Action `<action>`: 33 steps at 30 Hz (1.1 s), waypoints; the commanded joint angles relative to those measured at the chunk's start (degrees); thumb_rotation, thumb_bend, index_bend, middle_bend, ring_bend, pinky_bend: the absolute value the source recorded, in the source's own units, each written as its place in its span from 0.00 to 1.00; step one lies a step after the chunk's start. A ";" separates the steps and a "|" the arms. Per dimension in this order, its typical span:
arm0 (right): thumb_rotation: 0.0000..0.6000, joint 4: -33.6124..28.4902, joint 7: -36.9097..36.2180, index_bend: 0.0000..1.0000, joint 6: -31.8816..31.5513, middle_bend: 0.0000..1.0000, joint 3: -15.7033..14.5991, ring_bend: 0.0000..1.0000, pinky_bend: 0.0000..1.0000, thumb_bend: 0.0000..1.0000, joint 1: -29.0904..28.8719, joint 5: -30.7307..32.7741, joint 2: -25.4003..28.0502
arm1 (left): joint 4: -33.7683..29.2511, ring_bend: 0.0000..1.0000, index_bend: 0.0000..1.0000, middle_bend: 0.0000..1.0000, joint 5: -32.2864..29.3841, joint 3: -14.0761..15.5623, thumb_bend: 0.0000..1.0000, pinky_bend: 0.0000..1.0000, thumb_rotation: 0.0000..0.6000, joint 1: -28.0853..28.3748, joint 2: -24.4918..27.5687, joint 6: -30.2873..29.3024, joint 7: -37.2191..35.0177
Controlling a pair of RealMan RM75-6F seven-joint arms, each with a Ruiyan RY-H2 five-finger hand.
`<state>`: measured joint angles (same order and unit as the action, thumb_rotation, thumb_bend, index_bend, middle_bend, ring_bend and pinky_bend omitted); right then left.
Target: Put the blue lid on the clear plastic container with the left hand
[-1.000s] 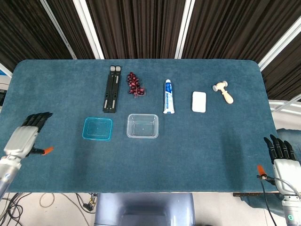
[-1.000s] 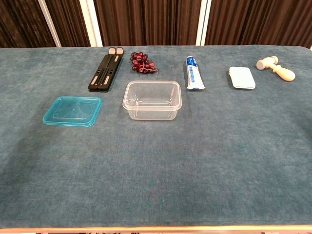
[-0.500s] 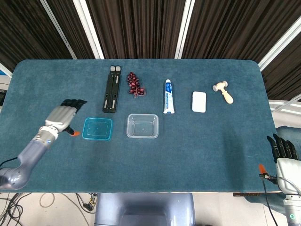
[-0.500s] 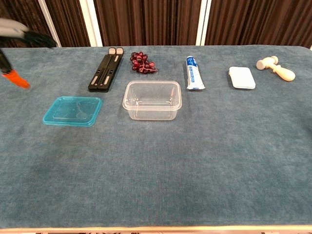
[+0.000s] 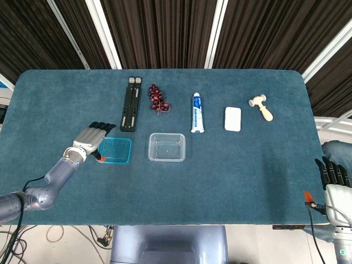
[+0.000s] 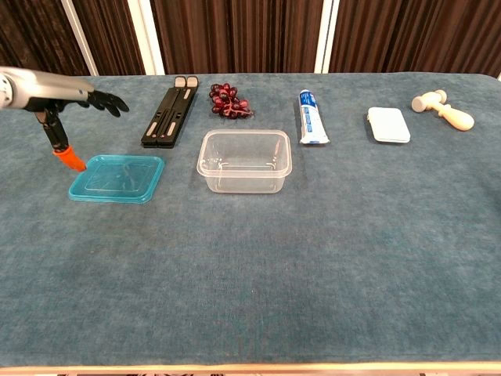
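Note:
The blue lid [image 5: 115, 150] [image 6: 117, 178] lies flat on the cloth, left of the clear plastic container [image 5: 166, 147] [image 6: 244, 160], which stands upright with nothing in it. My left hand [image 5: 89, 140] [image 6: 63, 98] hovers at the lid's left edge, fingers stretched out and apart, its orange-tipped thumb pointing down close to the lid's left rim. It holds nothing. My right hand [image 5: 333, 181] shows only in the head view, off the table's right front corner, fingers extended and empty.
Along the back of the blue table [image 5: 236, 170] lie a black folding stand [image 5: 131, 103], a bunch of dark grapes [image 5: 157, 99], a toothpaste tube [image 5: 197, 112], a white soap bar [image 5: 232, 119] and a small wooden mallet [image 5: 262, 107].
My left hand has swept from the table's left edge rightward to the lid's left side. The right hand stayed where it was. Lid and container have not moved.

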<state>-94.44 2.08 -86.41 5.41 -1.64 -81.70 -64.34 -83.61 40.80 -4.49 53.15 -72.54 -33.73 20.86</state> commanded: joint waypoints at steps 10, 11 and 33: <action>1.00 -0.04 0.11 0.00 0.09 0.00 0.14 0.00 0.00 0.36 0.04 0.37 0.03 | 3.43 0.00 0.00 0.04 -0.47 2.61 0.10 0.00 1.00 1.74 -3.51 0.94 -1.09; 1.00 -0.05 0.11 0.00 0.12 0.00 0.17 0.00 0.00 0.36 0.03 0.42 0.04 | 3.73 0.00 0.00 0.04 -0.50 2.77 0.10 0.00 1.00 1.84 -3.77 1.06 -1.20; 1.00 -0.15 -0.25 0.00 0.44 0.00 0.19 0.00 0.00 0.36 0.03 0.61 0.25 | 8.73 0.00 0.00 0.04 -0.70 5.66 0.10 0.00 1.00 3.41 -8.90 0.33 -1.06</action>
<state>-94.59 1.84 -85.98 5.59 -1.60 -81.10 -64.10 -74.95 40.03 1.13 56.53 -81.37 -33.45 19.84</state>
